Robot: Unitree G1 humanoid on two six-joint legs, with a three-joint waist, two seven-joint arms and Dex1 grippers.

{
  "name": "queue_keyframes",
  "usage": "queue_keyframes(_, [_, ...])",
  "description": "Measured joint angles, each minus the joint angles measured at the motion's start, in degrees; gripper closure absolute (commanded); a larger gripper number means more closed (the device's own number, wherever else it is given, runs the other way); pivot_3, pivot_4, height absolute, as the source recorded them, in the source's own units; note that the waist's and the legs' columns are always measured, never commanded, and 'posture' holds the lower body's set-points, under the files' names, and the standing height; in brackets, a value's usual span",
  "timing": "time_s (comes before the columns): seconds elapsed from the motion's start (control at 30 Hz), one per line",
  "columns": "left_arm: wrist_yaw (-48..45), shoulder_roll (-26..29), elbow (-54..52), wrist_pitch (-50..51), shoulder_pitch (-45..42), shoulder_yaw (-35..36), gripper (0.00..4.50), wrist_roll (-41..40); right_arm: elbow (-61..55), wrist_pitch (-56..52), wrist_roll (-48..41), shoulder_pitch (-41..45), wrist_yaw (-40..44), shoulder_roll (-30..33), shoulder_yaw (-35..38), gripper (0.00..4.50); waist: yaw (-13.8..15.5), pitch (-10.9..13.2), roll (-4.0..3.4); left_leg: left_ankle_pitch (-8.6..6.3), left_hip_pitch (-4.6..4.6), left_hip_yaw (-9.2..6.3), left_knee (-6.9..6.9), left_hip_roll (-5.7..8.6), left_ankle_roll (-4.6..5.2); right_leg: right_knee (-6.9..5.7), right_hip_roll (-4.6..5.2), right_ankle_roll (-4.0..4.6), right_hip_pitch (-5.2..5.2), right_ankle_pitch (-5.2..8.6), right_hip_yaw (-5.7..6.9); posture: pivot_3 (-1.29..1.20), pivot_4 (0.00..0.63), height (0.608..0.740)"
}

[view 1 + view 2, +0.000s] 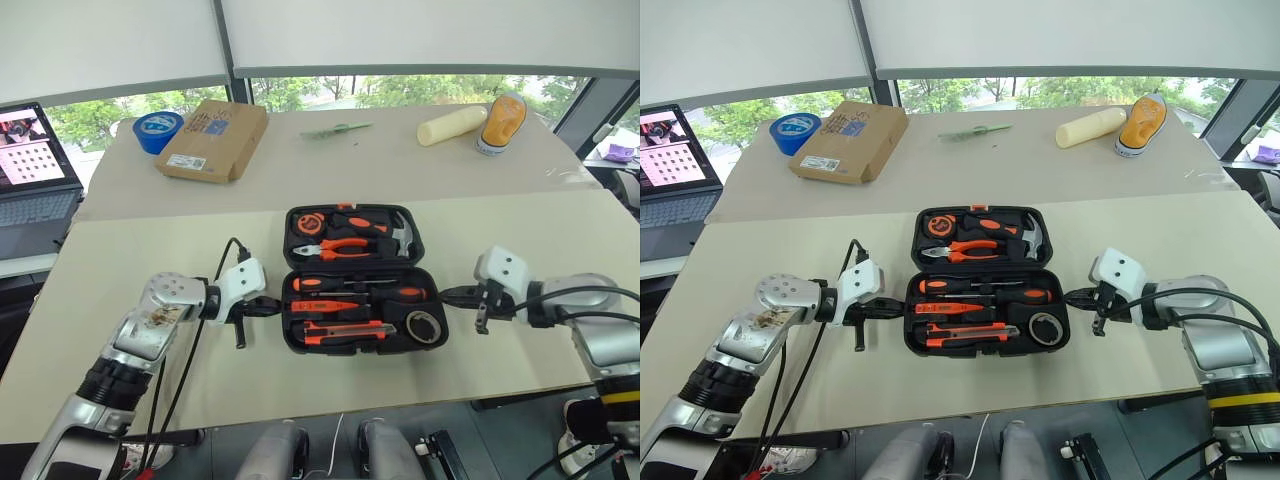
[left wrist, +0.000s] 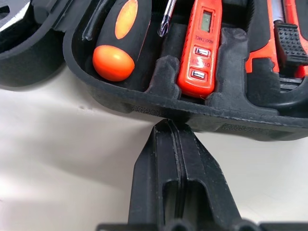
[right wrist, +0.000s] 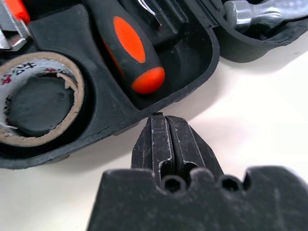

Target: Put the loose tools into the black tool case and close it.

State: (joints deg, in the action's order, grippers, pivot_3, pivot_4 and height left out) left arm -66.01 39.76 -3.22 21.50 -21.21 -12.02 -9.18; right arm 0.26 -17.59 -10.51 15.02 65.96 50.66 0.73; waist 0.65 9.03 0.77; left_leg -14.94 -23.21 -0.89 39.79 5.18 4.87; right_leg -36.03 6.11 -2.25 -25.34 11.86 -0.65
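Black fingers pressed together and holding nothing: your left gripper [image 1: 272, 308] sits at the left end wall of the black tool case [image 1: 352, 293], and your right gripper [image 1: 452, 295] at its right end. The case lies open between them, long axis left-right, tools seated, lid half on the far side. Both tips are about equally close, so you'd lift that far half toward you.

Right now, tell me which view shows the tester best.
Left wrist view: the tester lies close up in its slot, screen and buttons plain. Both eye views show it as a slim orange strip in the case. Right wrist view gives nothing clear of it.
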Motion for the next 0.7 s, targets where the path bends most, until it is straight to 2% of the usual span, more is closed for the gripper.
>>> queue_keyframes(0.23, [1.4, 1.3, -9.9, 2.6, 7.9, 0.4, 4.50, -1.7, -5.5, -1.6, -2.0, -7.0, -0.6, 1.4, 2.5, 4.43, 0.1, 0.0, 0.00, -0.04, 0.11, -0.01, 0.01, -0.01, 0.04, 0.04, 0.06, 0.00, 0.15, 0.00, -0.08, 0.00, 0.150, 0.738])
queue_keyframes(0.5, [5.2, 1.8, -9.2, 5.3, 8.0, 2.5, 4.50, -2.4, -6.7, -1.7, -2.1, -10.7, -2.4, 3.8, 6.0, 4.43, 0.1, 0.0, 0.00, -0.04, 0.25, 0.00, 0.00, -0.01, 0.05, -0.01, 0.01, 0.00, 0.21, 0.00, -0.02, 0.00, 0.150, 0.738])
queue_keyframes(0.57, [5.5, 3.2, -5.9, 8.3, 6.1, 5.0, 3.98, -3.6, -4.5, -2.7, -2.1, -9.6, -2.7, 5.0, 7.1, 4.50, 0.1, 0.0, 0.00, -0.04, 0.28, 0.00, 0.00, -0.02, 0.05, -0.05, -0.03, 0.01, 0.22, 0.00, 0.00, 0.00, 0.150, 0.738])
queue_keyframes(0.6, [6.1, 3.5, -4.0, 10.3, 4.7, 6.6, 3.79, -4.1, -3.3, -3.9, -2.1, -8.3, -3.1, 5.0, 7.7, 4.21, 0.0, 0.0, 0.00, -0.04, 0.28, 0.00, 0.01, -0.02, 0.06, -0.05, -0.04, 0.01, 0.21, 0.00, 0.01, 0.00, 0.150, 0.738])
queue_keyframes(0.7, [8.1, 2.1, 2.0, 19.2, -2.9, 10.9, 2.68, -7.9, 0.6, -11.0, -4.4, -0.9, -4.9, 4.1, 7.9, 3.34, 0.0, 0.0, 0.03, -0.02, 0.25, 0.00, 0.04, -0.01, 0.06, -0.06, -0.11, 0.01, 0.20, 0.00, 0.05, 0.00, 0.150, 0.738])
